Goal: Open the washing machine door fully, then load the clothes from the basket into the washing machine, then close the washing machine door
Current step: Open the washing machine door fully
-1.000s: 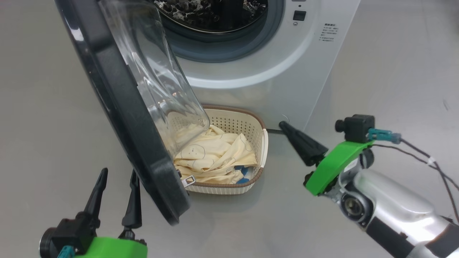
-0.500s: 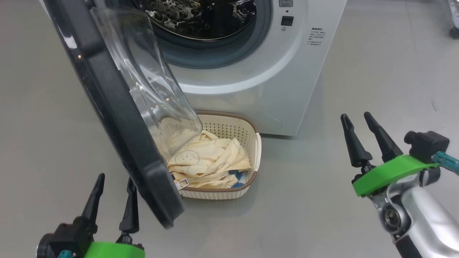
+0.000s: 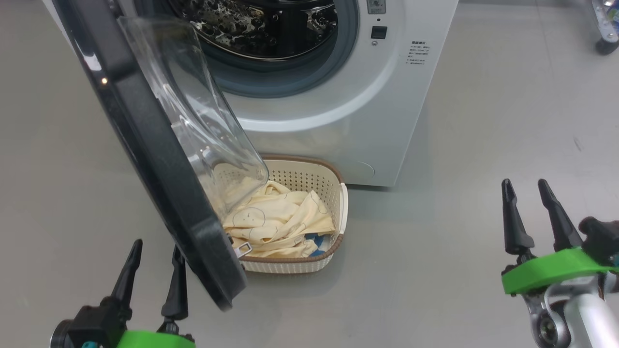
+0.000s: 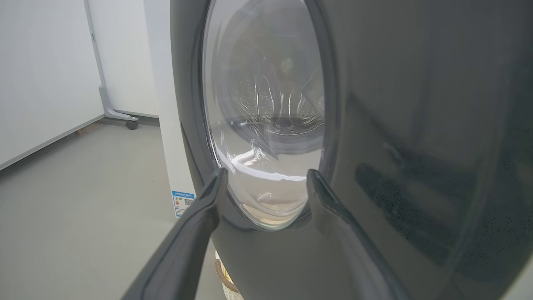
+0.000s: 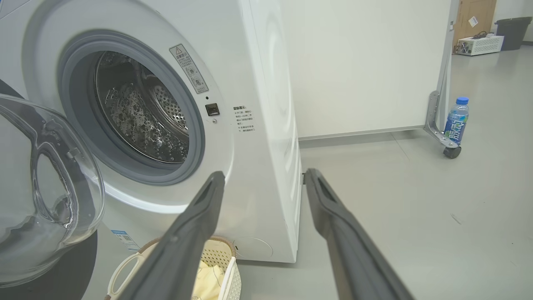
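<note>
The washing machine (image 3: 338, 111) stands ahead with its steel drum (image 3: 251, 24) exposed. Its door (image 3: 145, 140), black-rimmed with a clear glass bowl (image 3: 193, 111), hangs swung out to the left over the basket (image 3: 309, 179) on the floor. Pale-yellow clothes (image 3: 275, 222) with a blue patch lie in the basket. My left gripper (image 3: 157, 246) is open at the lower left, just outside the door's rim, facing the door's outer face (image 4: 416, 125). My right gripper (image 3: 524, 186) is open at the lower right, well clear of the machine (image 5: 258, 125) and the basket (image 5: 220, 266).
A wheeled partition leg (image 5: 437, 121) and a blue-labelled bottle (image 5: 456, 121) stand on the grey floor right of the machine. Another wheeled leg (image 4: 118, 112) stands behind the machine on the left. Open floor (image 3: 459, 145) lies to the right of the basket.
My right gripper has drawn back from beside the basket to the lower right and turned its fingers upward. The head camera has shifted, sliding the scene left and down. The left gripper has stayed put.
</note>
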